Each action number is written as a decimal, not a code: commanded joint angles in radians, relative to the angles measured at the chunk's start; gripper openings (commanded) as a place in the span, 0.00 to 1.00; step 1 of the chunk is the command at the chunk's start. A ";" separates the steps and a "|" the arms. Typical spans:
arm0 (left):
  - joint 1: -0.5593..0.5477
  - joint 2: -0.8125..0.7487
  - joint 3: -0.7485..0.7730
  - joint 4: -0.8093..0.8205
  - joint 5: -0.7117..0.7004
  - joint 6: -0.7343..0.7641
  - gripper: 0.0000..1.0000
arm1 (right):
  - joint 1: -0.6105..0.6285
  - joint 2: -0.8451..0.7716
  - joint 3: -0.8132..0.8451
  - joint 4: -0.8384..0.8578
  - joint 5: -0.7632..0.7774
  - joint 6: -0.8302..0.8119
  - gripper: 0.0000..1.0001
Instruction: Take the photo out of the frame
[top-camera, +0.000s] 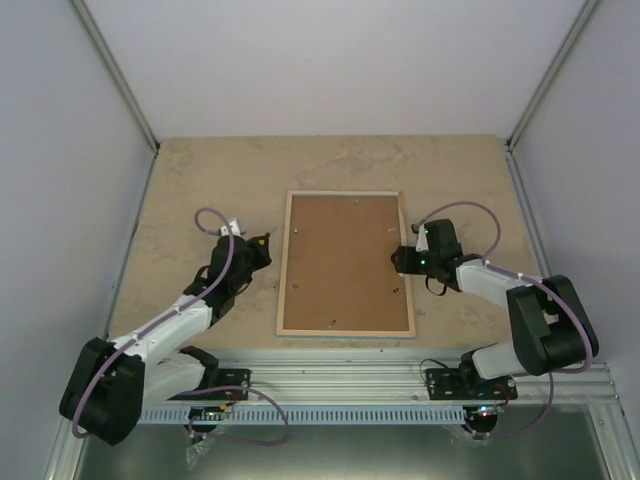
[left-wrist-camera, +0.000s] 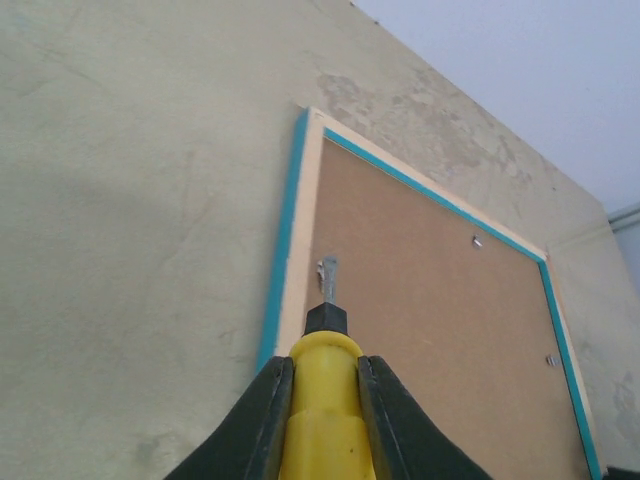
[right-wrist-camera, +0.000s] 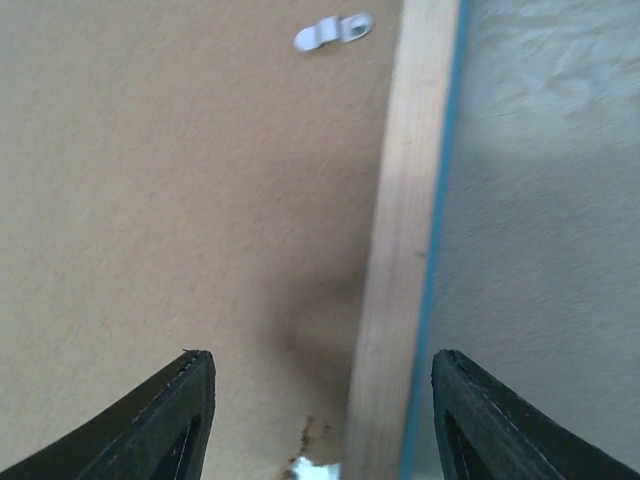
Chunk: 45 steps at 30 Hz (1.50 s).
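While the frame (top-camera: 284, 270) lies face down at the centre of the table (top-camera: 200, 180), its pale wood rim and brown backing board (top-camera: 345, 265) upward, the left gripper (top-camera: 260, 248) sits at its 9 o'clock. It is clamped on a yellow tool (left-wrist-camera: 322, 400) whose grey tip points at a metal clip (left-wrist-camera: 326, 272) on the board's edge; whether they touch is unclear. At 3 o'clock the right gripper (top-camera: 402, 258) straddles the rim, fingers spread wide. The photo is out of sight.
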<state>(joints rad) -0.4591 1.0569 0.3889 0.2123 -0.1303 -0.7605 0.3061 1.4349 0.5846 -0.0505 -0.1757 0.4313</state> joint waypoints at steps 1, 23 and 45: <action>0.103 -0.008 -0.021 0.072 0.096 -0.043 0.00 | 0.026 0.003 -0.042 0.121 -0.077 -0.059 0.61; 0.643 0.540 0.068 0.544 0.564 -0.188 0.00 | 0.064 -0.204 -0.154 0.242 -0.028 -0.049 0.76; 0.678 0.735 0.227 0.450 0.524 -0.158 0.51 | 0.068 -0.152 -0.139 0.244 -0.042 -0.050 0.77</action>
<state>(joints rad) 0.2096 1.8515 0.6044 0.7319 0.4416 -0.9672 0.3687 1.2842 0.4435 0.1658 -0.2279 0.3817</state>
